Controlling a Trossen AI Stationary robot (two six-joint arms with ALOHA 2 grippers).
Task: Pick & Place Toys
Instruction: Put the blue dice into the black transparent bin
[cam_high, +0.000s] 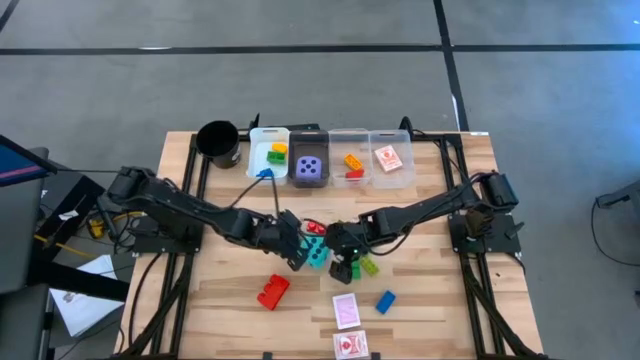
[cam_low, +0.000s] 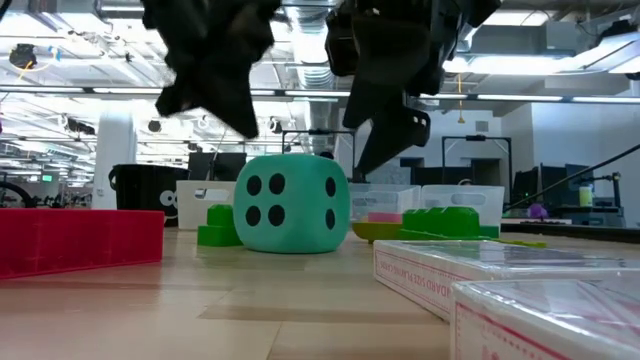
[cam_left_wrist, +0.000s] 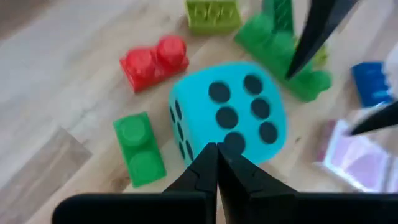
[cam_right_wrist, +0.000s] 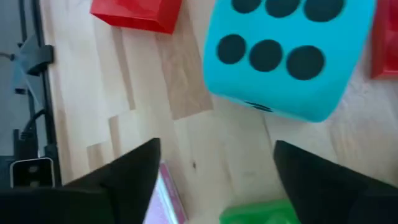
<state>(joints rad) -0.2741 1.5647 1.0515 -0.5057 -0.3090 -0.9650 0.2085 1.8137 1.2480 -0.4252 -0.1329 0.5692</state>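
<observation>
Dice first: the cyan die (cam_high: 316, 254) sits just below the centre of the high view on the wooden table (cam_high: 430, 300), square-sided with no long axis; in the low view its four-pip face looks toward the camera. The purple die (cam_high: 310, 168) lies in the dark bin (cam_high: 309, 135) of the row at the table's top edge. A red brick (cam_high: 272, 291) lies below and left of the cyan die, its long axis running diagonally toward the upper right. A blue brick (cam_high: 385, 301) and two red-white cards (cam_high: 346, 310) lie toward the lower right, and a green brick (cam_high: 369, 265) lies right of the die.

Both arms reach in from the sides and meet mid-table. The left gripper (cam_high: 293, 246) is clenched with nothing between its fingers, its tips right over the cyan die. The right gripper (cam_high: 345, 266) hangs with fingers spread, released, beside the die on its right.

Beyond the table the low view shows a hall with ceiling pipes and lights.
</observation>
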